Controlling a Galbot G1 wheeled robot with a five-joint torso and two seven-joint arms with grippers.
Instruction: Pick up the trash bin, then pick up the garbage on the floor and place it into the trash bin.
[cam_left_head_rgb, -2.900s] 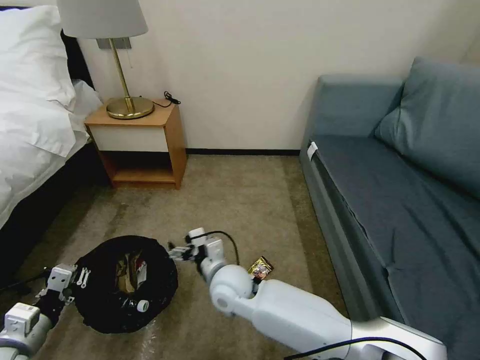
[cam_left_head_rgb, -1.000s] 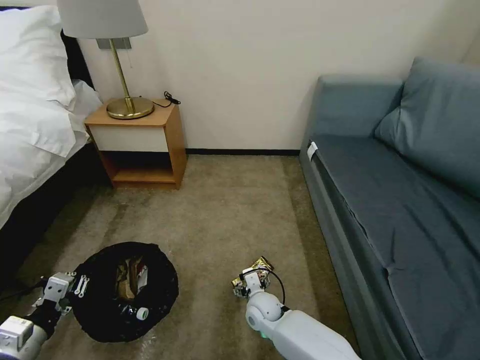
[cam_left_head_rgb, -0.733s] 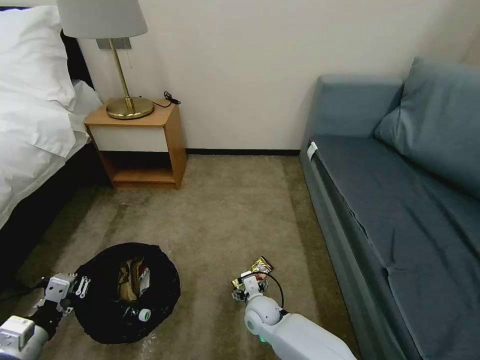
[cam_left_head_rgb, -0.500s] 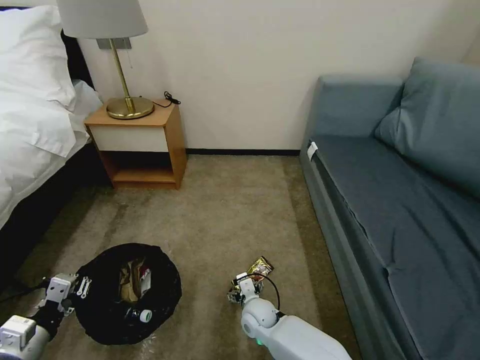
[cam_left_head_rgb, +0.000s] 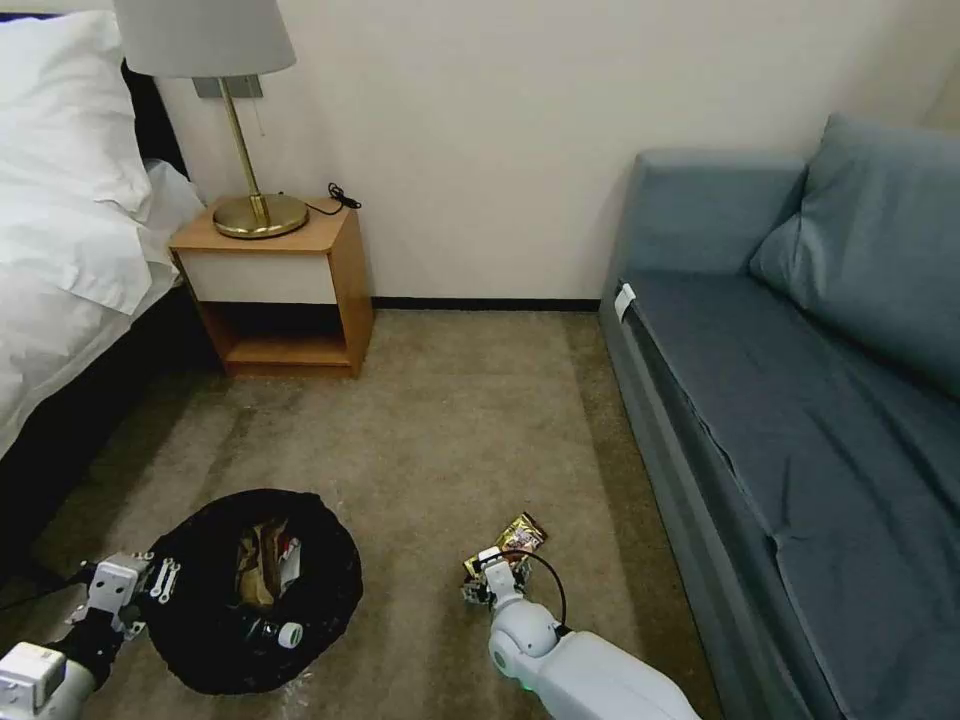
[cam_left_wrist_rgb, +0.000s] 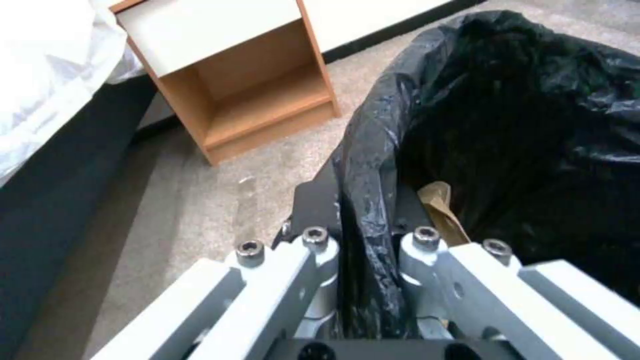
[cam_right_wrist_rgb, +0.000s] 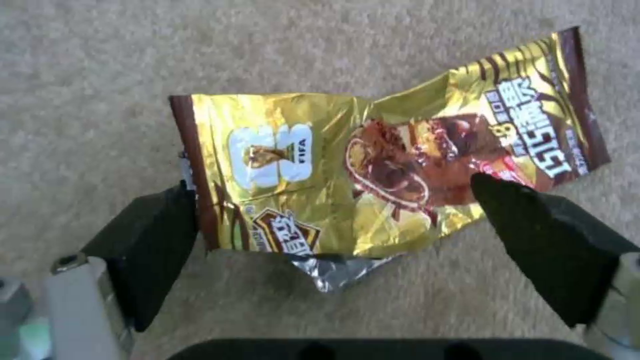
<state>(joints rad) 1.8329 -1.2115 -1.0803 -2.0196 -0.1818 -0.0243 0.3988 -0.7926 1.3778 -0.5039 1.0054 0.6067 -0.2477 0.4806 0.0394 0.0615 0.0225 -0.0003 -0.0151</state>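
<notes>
With the left gripper (cam_left_wrist_rgb: 365, 250) clenching the rim of the trash bin (cam_left_head_rgb: 250, 590), the right gripper (cam_right_wrist_rgb: 340, 235) is straddling the gold wrapper (cam_right_wrist_rgb: 373, 170) right of the bin, jaws spread, risking its slick foil crumpling or skidding away.

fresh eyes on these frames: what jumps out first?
The shiny gold snack wrapper lying flat on the beige carpet, with the right gripper open and straddling it low near the blue-grey sofa. Next, the small round trash bin lined with a crinkled black plastic bag, litter already inside, its rim pinched by the left gripper in front of the wooden nightstand.
</notes>
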